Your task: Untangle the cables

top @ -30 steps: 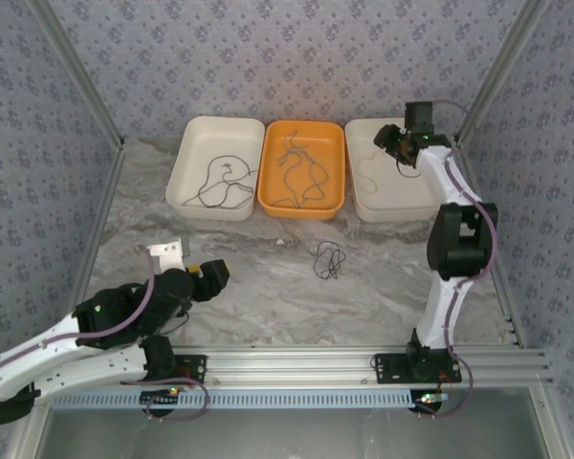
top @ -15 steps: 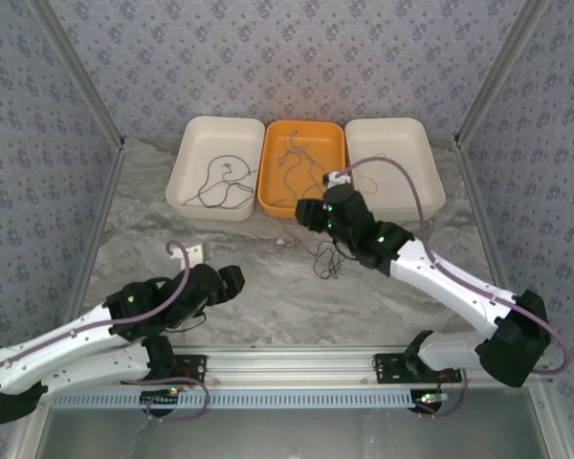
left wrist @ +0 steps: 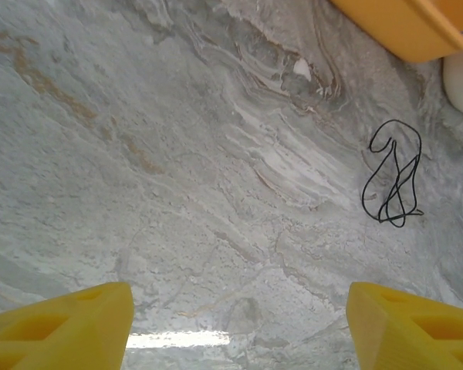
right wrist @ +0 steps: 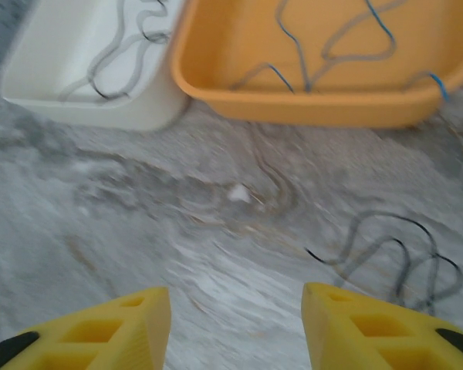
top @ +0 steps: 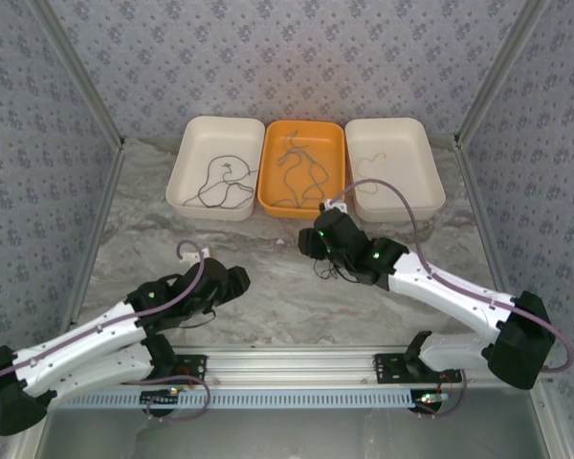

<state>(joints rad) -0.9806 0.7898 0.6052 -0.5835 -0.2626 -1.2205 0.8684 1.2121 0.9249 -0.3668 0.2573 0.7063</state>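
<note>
**Cables (top: 301,174) in the trays, one tangle (left wrist: 393,185) loose on my table (top: 268,316)**

My table is a grey-white marbled slab, veined in darker grey with a few tan streaks. A bright strip of reflected light shows at the bottom edge of my left wrist view. Three shallow trays stand side by side along the far edge, at the top centre of the overhead view. A cream tray (top: 206,139) on the left holds one dark cable (top: 220,186). An orange tray (top: 336,153) in the middle holds several grey and blue-green strands looped over each other. A second cream tray (top: 416,153) on the right holds a single tan cable (top: 373,158). The tangle of thin dark wire lies on bare marble just below the orange tray, mid-frame.

My right gripper (right wrist: 235,324) hangs beside the tangle, yellow fingers apart with only marble between them. The knot sits at the lower right of that blurred wrist view, just above one finger; I cannot tell whether they touch. My left gripper (left wrist: 239,327) is low over the table at the lower left of the overhead view, spread wide and holding nothing. The tangle lies at the right of its wrist view, well apart from the fingers.

Walls (top: 287,57) papered blue-grey with a small repeating motif close the cell at the left, top and right of the overhead view. Aluminium posts (top: 81,76) run up the corners, and an aluminium rail (top: 297,361) carries my arm bases along the bottom.
</note>
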